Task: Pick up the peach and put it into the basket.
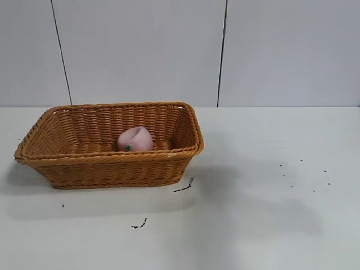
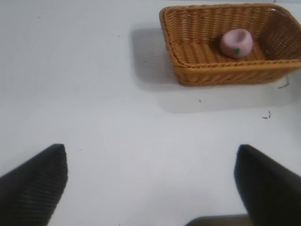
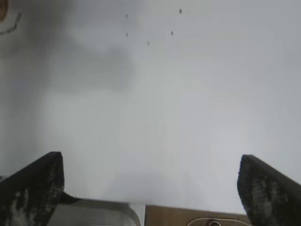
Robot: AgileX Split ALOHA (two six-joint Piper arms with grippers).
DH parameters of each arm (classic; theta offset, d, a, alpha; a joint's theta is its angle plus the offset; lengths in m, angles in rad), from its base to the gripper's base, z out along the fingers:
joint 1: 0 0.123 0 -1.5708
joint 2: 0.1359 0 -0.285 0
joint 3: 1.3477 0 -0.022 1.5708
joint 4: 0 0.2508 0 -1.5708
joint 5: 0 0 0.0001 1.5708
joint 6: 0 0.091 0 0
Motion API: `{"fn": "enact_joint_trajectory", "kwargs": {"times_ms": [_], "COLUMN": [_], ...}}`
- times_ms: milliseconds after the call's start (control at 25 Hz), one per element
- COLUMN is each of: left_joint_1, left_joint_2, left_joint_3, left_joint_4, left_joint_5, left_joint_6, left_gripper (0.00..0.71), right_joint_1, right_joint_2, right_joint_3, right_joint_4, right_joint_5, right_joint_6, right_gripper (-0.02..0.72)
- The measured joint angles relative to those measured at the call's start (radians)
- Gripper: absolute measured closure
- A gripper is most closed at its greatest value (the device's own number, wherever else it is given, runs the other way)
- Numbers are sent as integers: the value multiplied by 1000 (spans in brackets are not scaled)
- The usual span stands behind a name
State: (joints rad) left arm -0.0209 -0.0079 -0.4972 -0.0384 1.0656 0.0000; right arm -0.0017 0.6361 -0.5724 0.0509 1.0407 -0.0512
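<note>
The pale-pink peach (image 1: 135, 139) lies inside the orange-brown wicker basket (image 1: 107, 163), on its floor toward the right end; it shows there too as the peach (image 2: 236, 43) in the basket (image 2: 221, 73) in the left wrist view. Neither arm appears in the exterior view. My left gripper (image 2: 151, 162) hovers open over bare table well away from the basket, nothing between its black fingers (image 2: 35, 183). My right gripper (image 3: 150, 172) is also open and empty above bare white table, its fingers (image 3: 263, 188) spread wide.
The white table (image 1: 270, 214) carries a few small dark specks (image 1: 304, 174) at the right and dark scraps (image 1: 184, 185) just in front of the basket. A panelled wall rises behind the table.
</note>
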Motion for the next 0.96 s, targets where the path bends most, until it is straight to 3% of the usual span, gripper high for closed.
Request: {"fn": "enact_joint_trajectory", "kwargs": {"times_ms": [560,960], "left_joint_1": [0,0], "left_joint_2": [0,0], "left_joint_3": [0,0], "left_joint_4": [0,0], "left_joint_5": [0,0], "left_joint_6": [0,0], "left_gripper": [17,17], "right_joint_1": [0,0], "right_joint_2": [-611,-640], "right_joint_3": [75,75], "right_joint_4": [5,5], "right_joint_5": [-14,-14], "right_joint_6": [3,4], "right_gripper": [8,8]}}
